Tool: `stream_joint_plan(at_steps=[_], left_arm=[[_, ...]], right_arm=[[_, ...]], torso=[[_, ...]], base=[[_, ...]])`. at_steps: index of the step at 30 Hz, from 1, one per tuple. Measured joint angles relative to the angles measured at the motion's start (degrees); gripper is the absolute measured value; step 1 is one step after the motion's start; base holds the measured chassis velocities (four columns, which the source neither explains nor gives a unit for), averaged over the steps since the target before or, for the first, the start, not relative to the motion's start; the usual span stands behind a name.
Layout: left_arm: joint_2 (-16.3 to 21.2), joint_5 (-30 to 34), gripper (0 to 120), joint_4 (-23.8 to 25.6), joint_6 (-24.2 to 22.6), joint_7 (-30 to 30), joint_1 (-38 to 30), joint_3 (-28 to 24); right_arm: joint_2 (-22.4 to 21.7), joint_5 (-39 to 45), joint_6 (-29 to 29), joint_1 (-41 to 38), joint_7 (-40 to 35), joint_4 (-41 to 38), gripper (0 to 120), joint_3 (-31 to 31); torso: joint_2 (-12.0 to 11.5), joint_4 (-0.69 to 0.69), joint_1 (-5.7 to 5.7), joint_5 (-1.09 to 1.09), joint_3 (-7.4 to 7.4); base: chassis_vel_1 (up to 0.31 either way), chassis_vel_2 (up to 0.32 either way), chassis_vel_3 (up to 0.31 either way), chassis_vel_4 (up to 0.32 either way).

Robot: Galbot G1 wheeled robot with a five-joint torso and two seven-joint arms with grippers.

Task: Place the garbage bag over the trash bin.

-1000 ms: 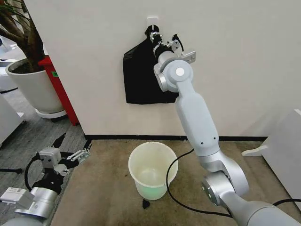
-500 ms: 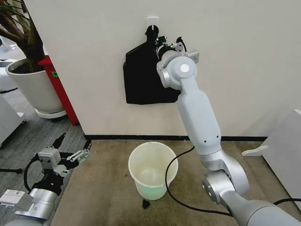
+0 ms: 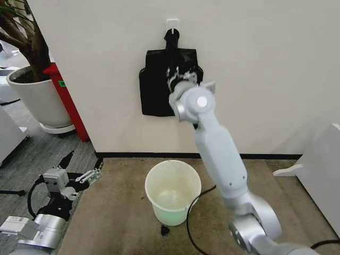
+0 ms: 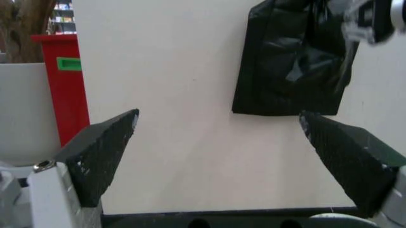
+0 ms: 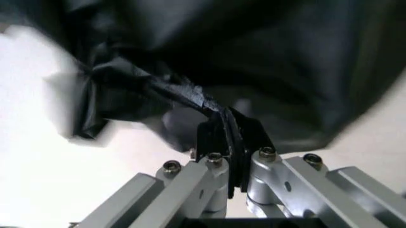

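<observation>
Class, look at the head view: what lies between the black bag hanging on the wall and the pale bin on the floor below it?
Bare white wall, the dark baseboard strip, then brown floor separate the garbage bag from the trash bin. The right gripper pinches the bag above.

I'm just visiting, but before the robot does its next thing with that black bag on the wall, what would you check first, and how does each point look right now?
1. Right tool shut on the garbage bag: ok, a pinched fold of black plastic sits between its fingers.
2. Bag free of the wall hook: not ok, its top hangs there.
3. Trash bin upright and open, on the floor below the bag: ok.
4. Bin without a liner: ok, the inside looks bare.
5. Left tool open and low, beside the bin: ok.
6. One layer gripped or several: cannot tell.
</observation>
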State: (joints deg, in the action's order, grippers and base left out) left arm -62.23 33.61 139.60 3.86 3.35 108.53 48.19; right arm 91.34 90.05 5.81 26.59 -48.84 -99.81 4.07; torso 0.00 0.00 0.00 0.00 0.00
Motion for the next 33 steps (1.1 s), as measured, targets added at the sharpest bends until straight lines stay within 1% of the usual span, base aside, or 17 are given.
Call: stream_joint_plan(at_steps=[2, 8, 10, 11, 15, 19, 23, 27, 30, 33], left_arm=[[-0.34, -0.08, 100, -0.1, 0.14, -0.12, -0.04, 0.0], [-1.0, -0.46, 100, -0.4, 0.5, -0.54, -0.18, -0.13], [-1.44, -0.83, 100, -0.62, 0.73, -0.76, -0.4, -0.44], [-1.44, -0.83, 100, -0.62, 0.73, -0.76, -0.4, -0.44], [-1.95, -1.2, 100, -0.78, 0.96, -1.1, -0.57, -0.78], [-1.99, -1.31, 100, -0.84, 1.18, -1.23, -0.61, -0.8], [-1.98, -1.32, 100, -0.82, 1.31, -1.25, -0.62, -0.6], [-1.98, -1.29, 100, -0.8, 1.43, -1.25, -0.64, -0.47], [-1.88, -1.26, 100, -0.87, 1.45, -1.25, -0.89, -0.49], [-1.86, -1.25, 100, -1.14, 1.46, -1.39, -1.11, -0.62]], right_arm=[[-0.67, -0.54, 0.04, 3.25, 0.0, -1.69, 0, -0.38], [-2.05, -1.5, 0.08, 8.42, 0.08, -4.97, 0, -0.89], [-2.89, -2.05, 0.09, 11.91, 0.17, -7.2, 0, -1.34], [-2.89, -2.05, 0.09, 11.91, 0.17, -7.2, 0, -1.34], [-3.58, -2.98, 0.03, 15.99, 0.83, -9.78, 0, -1.68], [-4.03, -3.17, -0.11, 15.74, 1.4, -10.61, 0, -1.83], [-4.86, -3.0, -0.23, 12.63, 2.2, -11.75, 0, -1.71], [-5.68, -2.73, -0.56, 11.92, 2.21, -12.81, 0, -1.75], [-6.3, -3.26, -1.16, 13.65, 2.56, -13.01, 0, -1.9], [-7.05, -4.58, -2.09, 18.4, 3.49, -13.07, 0, -2.0]], torso=[[0.0, 0.0, 0.0, 0.0, 0.0], [0.01, 0.0, 0.0, 0.0, -0.01], [0.0, -0.01, 0.0, 0.0, -0.01], [0.0, -0.01, 0.0, 0.0, -0.01], [0.0, 0.0, 0.0, 0.0, -0.01], [0.0, 0.0, 0.0, 0.0, 0.0], [0.0, 0.01, 0.0, -0.01, 0.0], [0.01, 0.0, 0.0, -0.01, 0.0], [0.0, 0.01, 0.0, 0.0, 0.0], [0.0, 0.0, 0.0, 0.02, 0.01]], base=[[0.0, 0.0, 0.0, 0.0], [0.0, 0.0, 0.0, 0.0], [0.0, 0.0, 0.0, 0.0], [0.0, 0.0, 0.0, 0.0], [0.0, 0.0, 0.0, 0.0], [0.0, 0.0, 0.0, 0.0], [0.0, 0.0, 0.0, 0.0], [0.0, 0.0, 0.0, 0.0], [0.0, 0.0, 0.0, 0.0], [0.0, 0.0, 0.0, 0.0]])
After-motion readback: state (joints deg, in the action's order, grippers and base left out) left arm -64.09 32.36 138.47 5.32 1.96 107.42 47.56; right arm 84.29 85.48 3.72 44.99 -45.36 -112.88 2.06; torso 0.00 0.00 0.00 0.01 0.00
